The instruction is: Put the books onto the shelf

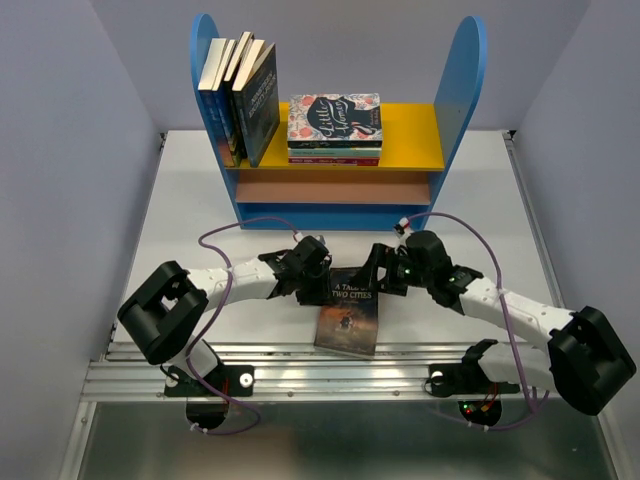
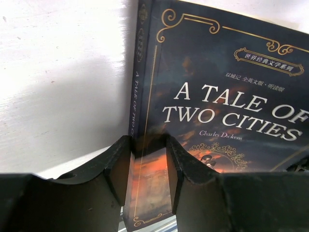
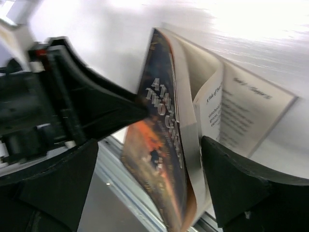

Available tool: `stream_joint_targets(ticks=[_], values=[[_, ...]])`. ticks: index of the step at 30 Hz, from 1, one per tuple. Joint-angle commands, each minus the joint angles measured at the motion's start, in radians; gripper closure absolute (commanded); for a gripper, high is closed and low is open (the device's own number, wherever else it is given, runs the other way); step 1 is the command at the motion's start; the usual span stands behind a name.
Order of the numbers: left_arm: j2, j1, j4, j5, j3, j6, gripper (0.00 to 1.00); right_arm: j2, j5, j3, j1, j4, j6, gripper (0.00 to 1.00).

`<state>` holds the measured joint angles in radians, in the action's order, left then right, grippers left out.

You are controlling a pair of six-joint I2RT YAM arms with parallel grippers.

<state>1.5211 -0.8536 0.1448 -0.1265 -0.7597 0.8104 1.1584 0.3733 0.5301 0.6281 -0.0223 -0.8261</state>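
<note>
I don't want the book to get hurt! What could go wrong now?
The Two Cities book has pages flopping open beside the open right end effector; closing could crease them. The left end effector sits only at the spine edge, so the book might slip or twist. It lies at the near edge of the table and could slide off.

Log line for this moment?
book A Tale of Two Cities: on table | left hand: at spine, grip unclear | right hand: open, straddling page edge | shelf: other books standing
</note>
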Motion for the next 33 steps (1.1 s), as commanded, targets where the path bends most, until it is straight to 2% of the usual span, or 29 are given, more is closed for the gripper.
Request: stream_joint_targets(ticks=[1,2,5,6,11,13,16,19,20,22,23,24,25,26,27,29,33], values=[[-0.006,-0.024,-0.022,-0.001,0.022,0.015,0.63,0.007,-0.042,0.024,0.013,0.117,0.068,0.10],[-0.006,-0.024,-0.025,-0.001,0.025,0.018,0.63,0.009,-0.031,0.019,0.013,0.113,0.070,0.18],[-0.007,-0.024,-0.050,-0.004,0.033,0.021,0.63,0.026,0.039,-0.007,0.013,0.032,0.068,0.30],[-0.007,-0.024,-0.054,-0.007,0.031,0.022,0.63,0.035,0.056,-0.005,0.013,-0.022,0.071,0.32],[-0.022,-0.024,-0.073,-0.004,0.030,0.016,0.62,0.087,0.105,0.021,0.022,-0.065,0.128,0.32],[-0.026,-0.022,-0.086,-0.005,0.030,0.013,0.62,0.092,0.093,0.018,0.022,-0.096,0.142,0.36],[-0.041,-0.024,-0.094,-0.007,0.033,0.010,0.62,0.106,0.041,0.047,0.022,-0.065,0.162,0.58],[-0.056,-0.022,-0.090,0.005,0.040,0.012,0.62,0.086,0.009,0.054,0.022,-0.059,0.163,0.93],[-0.073,-0.021,-0.091,0.011,0.045,0.012,0.62,0.071,-0.023,0.056,0.022,-0.044,0.165,0.99],[-0.116,-0.013,-0.083,0.031,0.045,0.006,0.60,0.017,-0.056,0.073,0.022,-0.016,0.200,0.99],[-0.137,-0.006,-0.085,0.040,0.042,-0.019,0.41,-0.002,-0.082,0.083,0.022,0.004,0.214,0.99],[-0.162,0.019,-0.083,0.056,0.039,-0.034,0.34,-0.018,-0.089,0.097,0.022,0.062,0.234,0.99],[-0.223,0.036,-0.065,0.077,0.031,-0.043,0.15,-0.052,-0.105,0.134,0.022,0.091,0.263,0.99],[-0.260,0.054,-0.059,0.091,0.016,-0.072,0.05,-0.071,-0.123,0.154,0.022,0.119,0.271,0.99],[-0.295,0.077,-0.051,0.097,0.007,-0.086,0.01,-0.092,-0.131,0.172,0.022,0.161,0.292,0.99],[-0.408,0.142,-0.019,0.091,-0.038,-0.118,0.01,-0.161,-0.149,0.227,0.022,0.194,0.317,0.99],[-0.584,0.168,-0.031,0.110,-0.070,-0.180,0.01,-0.270,-0.188,0.321,0.022,0.243,0.366,0.99]])
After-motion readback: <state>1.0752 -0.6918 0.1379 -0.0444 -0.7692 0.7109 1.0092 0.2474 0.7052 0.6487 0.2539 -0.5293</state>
